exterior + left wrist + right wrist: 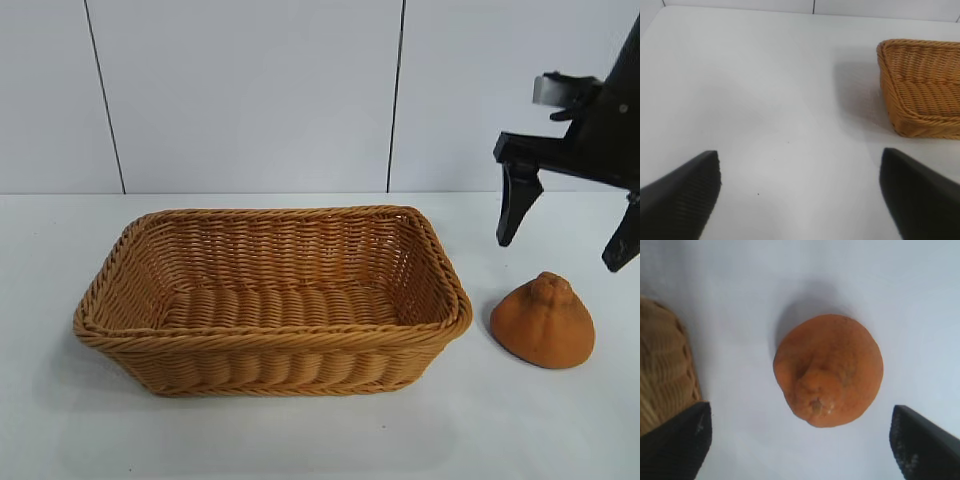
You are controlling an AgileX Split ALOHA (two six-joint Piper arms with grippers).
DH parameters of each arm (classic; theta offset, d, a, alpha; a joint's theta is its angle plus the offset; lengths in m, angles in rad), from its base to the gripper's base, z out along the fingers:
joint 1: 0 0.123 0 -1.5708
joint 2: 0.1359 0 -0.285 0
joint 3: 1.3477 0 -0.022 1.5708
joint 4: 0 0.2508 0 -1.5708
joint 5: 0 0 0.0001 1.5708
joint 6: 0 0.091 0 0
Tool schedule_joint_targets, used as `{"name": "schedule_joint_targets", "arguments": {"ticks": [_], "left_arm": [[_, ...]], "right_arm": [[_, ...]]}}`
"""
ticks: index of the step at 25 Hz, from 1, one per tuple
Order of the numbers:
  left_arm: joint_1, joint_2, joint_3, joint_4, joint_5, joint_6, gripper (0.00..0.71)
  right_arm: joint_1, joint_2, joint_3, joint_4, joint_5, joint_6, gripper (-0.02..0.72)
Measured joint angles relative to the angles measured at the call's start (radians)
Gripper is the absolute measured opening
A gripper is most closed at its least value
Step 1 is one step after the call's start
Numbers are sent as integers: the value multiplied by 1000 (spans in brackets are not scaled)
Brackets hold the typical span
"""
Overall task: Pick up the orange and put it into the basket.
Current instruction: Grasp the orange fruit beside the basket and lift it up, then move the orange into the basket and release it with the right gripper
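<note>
I'm on the reach: right claw spread wide above the orange, which sits on the table beside the basket, toward the right edge. Next I'd drop and pinch. Left claw spread, parked.

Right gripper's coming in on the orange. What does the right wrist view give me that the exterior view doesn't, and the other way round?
Only the right wrist view looks straight down on the orange, showing its knob and bare table on both sides between it and the open fingertips of the right gripper.

Only the exterior view shows the whole basket, nothing in it, and the air gap between the fingertips and the orange below.

Both show the orange resting on the table beside the basket, untouched.
</note>
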Motion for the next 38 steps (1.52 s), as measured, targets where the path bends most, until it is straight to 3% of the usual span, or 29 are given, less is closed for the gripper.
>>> {"name": "schedule_joint_targets", "arguments": {"ticks": [8, 11, 16, 17, 31, 38], "left_arm": [[0, 0, 0, 0, 0, 0, 616], [0, 0, 0, 0, 0, 0, 616], [0, 0, 0, 0, 0, 0, 616], [0, 0, 0, 0, 0, 0, 616], [0, 0, 0, 0, 0, 0, 616], [0, 0, 0, 0, 0, 0, 616]], "right_arm": [[0, 97, 0, -3, -43, 0, 634], [0, 101, 0, -7, -43, 0, 482], [0, 97, -1, -7, -30, -7, 81], [0, 93, -1, -7, -26, -11, 29], [0, -242, -1, 1, -16, -25, 31], [40, -288, -1, 69, -14, -25, 31]]}}
